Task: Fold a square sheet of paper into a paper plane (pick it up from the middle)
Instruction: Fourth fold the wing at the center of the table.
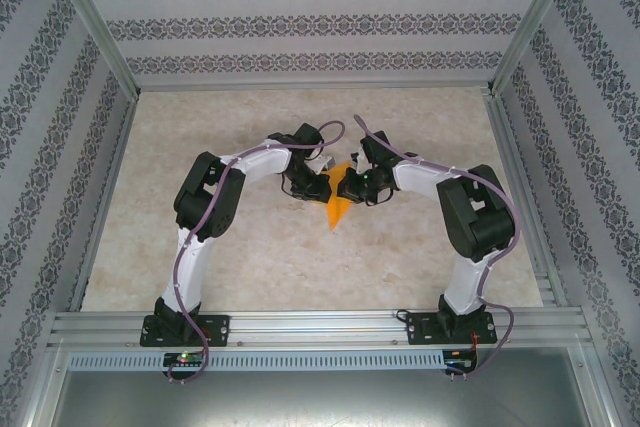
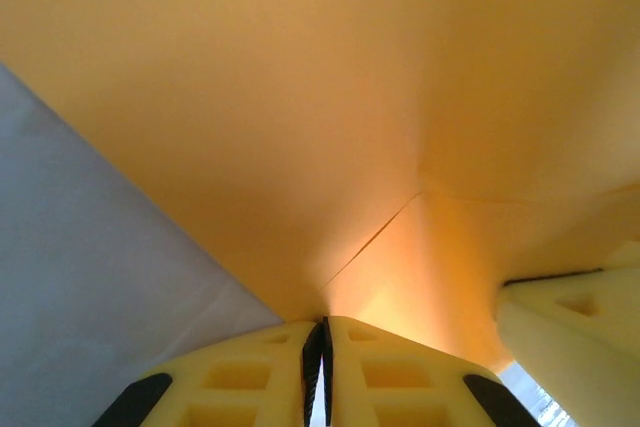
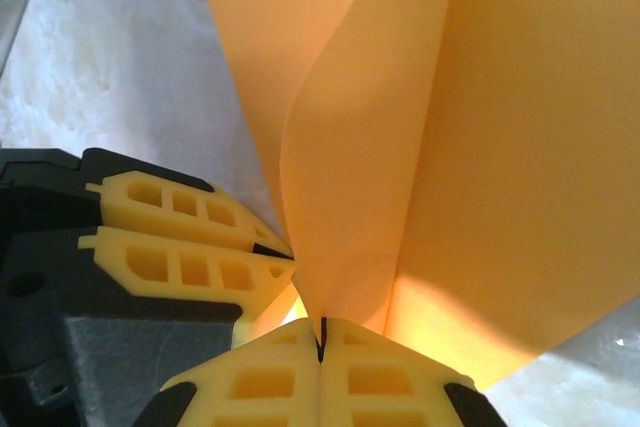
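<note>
Paper sheet [image 1: 338, 209], one, pinched by right claw [image 3: 321, 337]

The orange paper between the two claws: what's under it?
Beneath the paper lies the pale marbled table, seen all around it. The right gripper pinches it. The table patch directly below is covered; contact cannot be told.
</note>
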You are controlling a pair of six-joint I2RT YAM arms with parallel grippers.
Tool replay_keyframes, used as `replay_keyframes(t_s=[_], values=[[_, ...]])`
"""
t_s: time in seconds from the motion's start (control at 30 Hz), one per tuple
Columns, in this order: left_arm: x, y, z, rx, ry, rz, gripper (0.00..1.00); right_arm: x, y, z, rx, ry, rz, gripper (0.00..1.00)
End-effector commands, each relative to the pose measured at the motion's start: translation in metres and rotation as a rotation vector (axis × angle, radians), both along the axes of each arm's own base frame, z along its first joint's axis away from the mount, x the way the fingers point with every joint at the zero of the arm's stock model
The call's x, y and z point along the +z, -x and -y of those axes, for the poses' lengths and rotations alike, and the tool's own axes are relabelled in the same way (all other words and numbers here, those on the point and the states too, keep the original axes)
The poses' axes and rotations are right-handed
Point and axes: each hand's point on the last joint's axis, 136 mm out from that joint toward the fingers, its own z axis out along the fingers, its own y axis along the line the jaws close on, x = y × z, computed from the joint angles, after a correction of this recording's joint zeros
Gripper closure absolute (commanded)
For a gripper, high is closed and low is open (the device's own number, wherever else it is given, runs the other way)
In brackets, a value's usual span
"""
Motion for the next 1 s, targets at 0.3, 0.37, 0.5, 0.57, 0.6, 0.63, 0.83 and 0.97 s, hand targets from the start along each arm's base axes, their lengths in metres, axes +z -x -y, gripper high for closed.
replay_keyframes(t_s=[0.3,0.37,0.5,0.57,0.6,0.63,0.83,0.97], values=[[-0.047,0.015,-0.008,-0.012,-0.076,-0.043,0.84,-0.002,-0.010,-0.019,-0.003,-0.072,-0.017,0.97],[-0.047,0.014,-0.008,-0.008,-0.072,-0.043,0.84,-0.004,-0.009,-0.020,-0.002,-0.078,-0.021,0.97],[-0.044,0.014,-0.007,0.000,-0.057,-0.043,0.84,-0.012,-0.007,-0.021,-0.005,-0.081,-0.041,0.97],[-0.040,0.013,-0.006,0.001,-0.046,-0.037,0.84,-0.016,-0.006,-0.021,-0.007,-0.080,-0.049,0.97],[-0.039,0.012,-0.006,0.005,-0.045,-0.035,0.84,-0.018,-0.006,-0.020,-0.009,-0.077,-0.053,0.97],[-0.038,0.012,-0.006,0.006,-0.042,-0.036,0.84,-0.020,-0.006,-0.020,-0.009,-0.076,-0.054,0.97],[-0.033,0.010,-0.003,0.021,-0.011,-0.034,0.84,-0.024,-0.004,-0.023,-0.004,-0.085,-0.066,0.97],[-0.028,0.006,-0.001,0.037,0.019,-0.028,0.84,-0.030,-0.002,-0.019,0.000,-0.061,-0.074,0.96]])
